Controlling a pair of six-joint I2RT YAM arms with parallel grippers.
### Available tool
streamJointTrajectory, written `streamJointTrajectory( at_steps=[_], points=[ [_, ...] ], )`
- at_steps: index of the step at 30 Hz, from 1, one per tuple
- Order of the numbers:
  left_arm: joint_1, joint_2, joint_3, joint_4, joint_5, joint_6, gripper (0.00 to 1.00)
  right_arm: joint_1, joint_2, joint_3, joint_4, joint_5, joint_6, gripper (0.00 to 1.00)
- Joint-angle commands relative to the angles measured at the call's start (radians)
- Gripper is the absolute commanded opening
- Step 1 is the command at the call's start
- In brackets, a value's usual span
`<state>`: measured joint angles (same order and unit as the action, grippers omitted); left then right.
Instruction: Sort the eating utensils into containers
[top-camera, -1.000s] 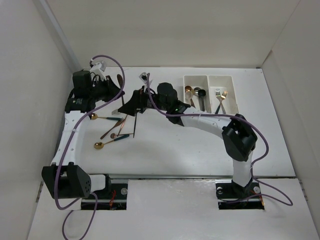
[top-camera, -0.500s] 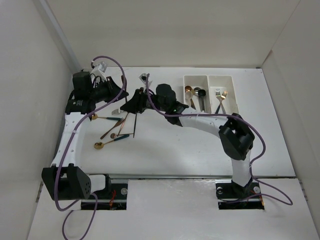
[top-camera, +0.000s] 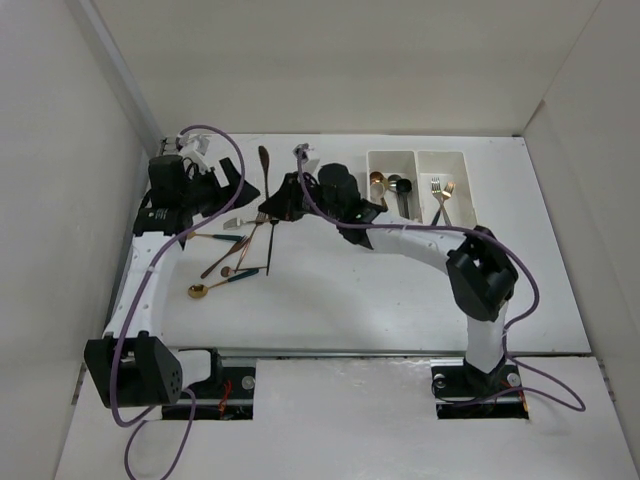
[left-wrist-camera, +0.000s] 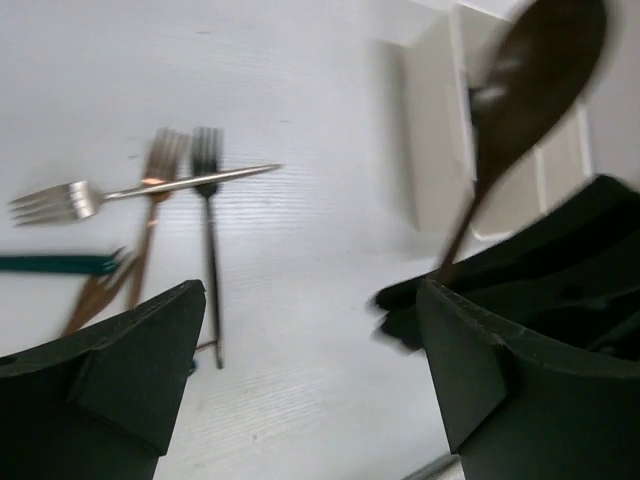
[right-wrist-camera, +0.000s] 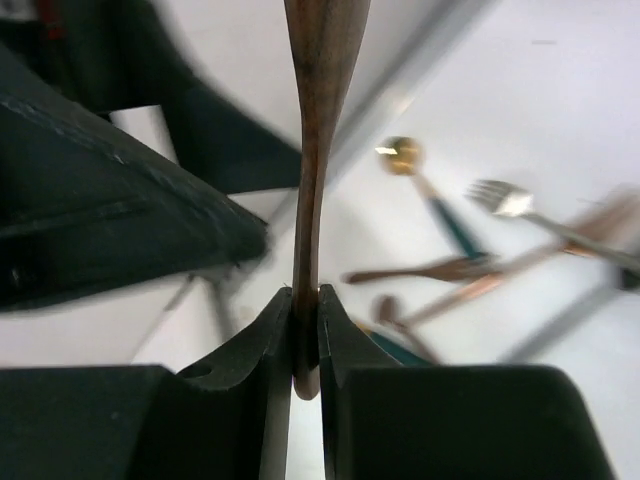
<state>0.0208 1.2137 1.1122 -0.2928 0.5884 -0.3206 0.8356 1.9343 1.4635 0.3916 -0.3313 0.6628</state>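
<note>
I'm holding the left arm (top-camera: 138, 285) stretched forward, its left gripper (left-wrist-camera: 312, 340) hanging with jaws spread wide. I'm holding the right arm (top-camera: 420, 243) folded across toward the left, its right gripper (right-wrist-camera: 305, 335) pinching the dark spoon (right-wrist-camera: 318, 60) upright between both fingers (right-wrist-camera: 250, 370).

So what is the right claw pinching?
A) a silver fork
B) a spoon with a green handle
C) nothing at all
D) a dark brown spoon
D: in the right wrist view, the right gripper is shut on the thin handle of the dark brown spoon.
</note>
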Motion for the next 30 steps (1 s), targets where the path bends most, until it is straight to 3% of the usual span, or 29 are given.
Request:
streamJointTrajectory(
  at_steps=[1,3,7,12,16,23,25,26,29,30],
  points=[
    [0.039,0.000,0.001,-0.050,-0.268,-0.060,0.85,-0.087,-0.112,0.027,-0.211,0.153,-0.139,0.00],
    [0.060,0.062,0.017,-0.074,-0.332,-0.069,0.85,-0.162,-0.139,0.038,-0.357,0.219,-0.190,0.00],
    [0.080,0.170,0.028,-0.088,-0.383,-0.117,0.82,-0.318,-0.259,-0.054,-0.447,0.265,-0.258,0.00],
    [0.080,0.308,0.032,-0.108,-0.383,-0.158,0.82,-0.440,-0.287,-0.084,-0.600,0.423,-0.341,0.00],
    [0.080,0.417,0.081,-0.126,-0.395,-0.158,0.80,-0.519,-0.178,-0.030,-0.677,0.356,-0.419,0.00],
    [0.080,0.518,0.104,-0.126,-0.443,-0.186,0.80,-0.530,-0.018,0.058,-0.800,0.324,-0.477,0.00],
    [0.080,0.547,0.129,-0.126,-0.456,-0.164,0.78,-0.530,-0.018,0.045,-0.812,0.324,-0.462,0.14],
    [0.080,0.575,0.156,-0.138,-0.457,-0.164,0.76,-0.530,-0.018,0.034,-0.812,0.311,-0.462,0.40],
    [0.080,0.604,0.187,-0.157,-0.457,-0.164,0.70,-0.530,-0.063,0.005,-0.812,0.311,-0.453,0.54],
    [0.080,0.604,0.187,-0.157,-0.457,-0.164,0.68,-0.530,-0.073,0.004,-0.812,0.320,-0.453,0.54]
  ],
)
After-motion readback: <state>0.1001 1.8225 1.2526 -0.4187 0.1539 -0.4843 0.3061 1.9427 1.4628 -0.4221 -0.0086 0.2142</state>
